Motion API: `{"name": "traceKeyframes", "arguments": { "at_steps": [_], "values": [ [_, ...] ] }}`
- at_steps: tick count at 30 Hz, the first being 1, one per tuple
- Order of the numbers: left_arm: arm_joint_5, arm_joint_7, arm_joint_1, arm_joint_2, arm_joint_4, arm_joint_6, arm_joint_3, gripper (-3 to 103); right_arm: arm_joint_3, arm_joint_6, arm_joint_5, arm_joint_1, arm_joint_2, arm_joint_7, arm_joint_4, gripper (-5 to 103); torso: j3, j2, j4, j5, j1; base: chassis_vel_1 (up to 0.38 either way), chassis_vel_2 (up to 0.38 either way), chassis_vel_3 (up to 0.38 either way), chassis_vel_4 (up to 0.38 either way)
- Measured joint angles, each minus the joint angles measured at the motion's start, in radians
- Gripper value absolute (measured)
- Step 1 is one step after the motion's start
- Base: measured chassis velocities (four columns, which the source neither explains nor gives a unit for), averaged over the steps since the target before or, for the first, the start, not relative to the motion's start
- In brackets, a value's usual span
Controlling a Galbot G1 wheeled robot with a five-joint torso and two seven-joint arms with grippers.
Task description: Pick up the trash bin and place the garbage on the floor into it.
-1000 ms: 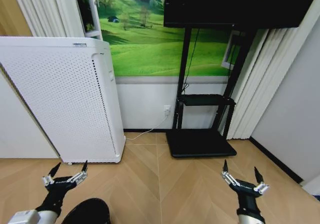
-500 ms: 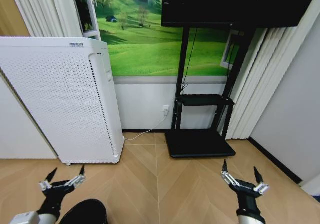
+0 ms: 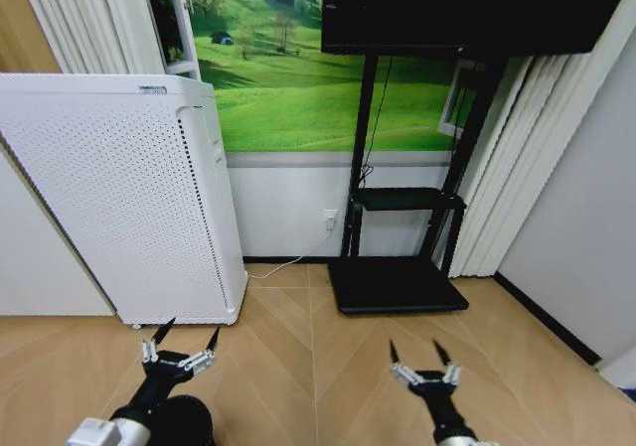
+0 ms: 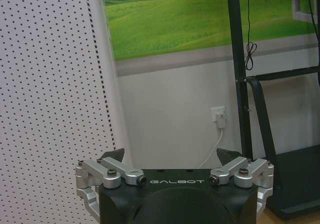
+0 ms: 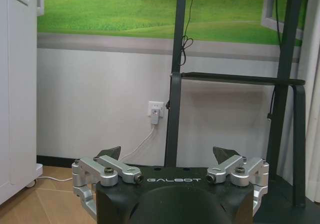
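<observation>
The trash bin (image 3: 184, 421) is largely cut off at the lower edge of the head view, partly covered by the left arm, so its orientation cannot be told; the left gripper (image 3: 180, 352) is held just above it, jaws spread wide and empty; the right gripper (image 3: 425, 364) is likewise spread, nothing held, over bare wooden floor (image 3: 318, 357).
</observation>
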Motion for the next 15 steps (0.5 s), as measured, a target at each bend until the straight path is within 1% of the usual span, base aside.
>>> {"name": "traceKeyframes", "arguments": {
  "at_steps": [2,4,5,8,9,10,11,12,13,14,15],
  "values": [
    [0.000,0.000,0.000,-0.001,0.000,0.000,0.001,100,0.002,-0.003,0.007,0.008,-0.003,0.001,-0.002,100,0.000,0.000,0.0000,0.0000,0.000,0.000,0.000,0.000,0.000],
    [0.000,0.000,-0.001,-0.003,0.000,0.000,0.001,100,0.010,-0.010,0.015,0.020,-0.001,0.024,-0.002,100,0.000,0.000,0.0000,-0.0002,0.000,0.000,0.000,0.000,0.000],
    [0.000,0.000,-0.002,-0.009,0.000,0.000,0.001,100,0.028,-0.020,0.025,0.032,0.014,0.068,0.002,100,0.000,0.000,0.0000,0.0000,0.000,0.000,0.000,0.000,0.000],
    [-0.001,-0.001,-0.001,-0.014,0.001,0.000,0.001,100,0.058,-0.031,0.039,0.034,0.027,0.084,0.013,100,0.000,0.000,-0.0001,-0.0001,0.000,0.000,0.000,0.000,0.000],
    [-0.001,-0.001,-0.001,-0.014,0.001,0.000,0.001,100,0.058,-0.031,0.039,0.034,0.027,0.084,0.013,100,0.000,0.000,-0.0001,-0.0001,0.000,0.000,0.000,0.000,0.000],
    [-0.002,-0.001,-0.002,-0.015,0.001,0.000,0.001,100,0.084,-0.032,0.044,0.033,0.027,0.073,0.019,100,0.000,0.000,0.0000,-0.0002,0.000,0.000,0.000,0.000,0.000],
    [-0.003,-0.001,-0.003,-0.015,0.001,0.000,0.000,100,0.099,-0.033,0.049,0.031,0.024,0.060,0.021,100,0.000,0.000,0.0000,-0.0001,0.000,0.000,0.000,0.000,0.000],
    [-0.005,0.000,-0.005,-0.014,0.001,0.001,-0.004,100,0.132,-0.031,0.067,0.026,0.014,0.013,0.024,100,0.000,0.000,0.0000,-0.0002,0.000,0.000,0.000,0.000,0.000],
    [-0.005,0.000,-0.005,-0.014,0.001,0.001,-0.004,100,0.132,-0.031,0.067,0.026,0.014,0.013,0.024,100,0.000,0.000,0.0000,-0.0002,0.000,0.000,0.000,0.000,0.000],
    [-0.008,0.006,-0.007,-0.011,0.001,0.002,-0.010,100,0.171,-0.025,0.090,0.017,0.006,-0.061,0.026,100,0.000,0.000,0.0000,0.0001,0.000,0.000,0.000,0.000,0.000],
    [-0.010,0.010,-0.007,-0.009,0.001,0.002,-0.015,100,0.225,-0.018,0.123,0.005,-0.002,-0.159,0.030,100,0.000,0.000,0.0000,-0.0001,0.000,0.000,0.000,0.000,0.000]
  ]
}}
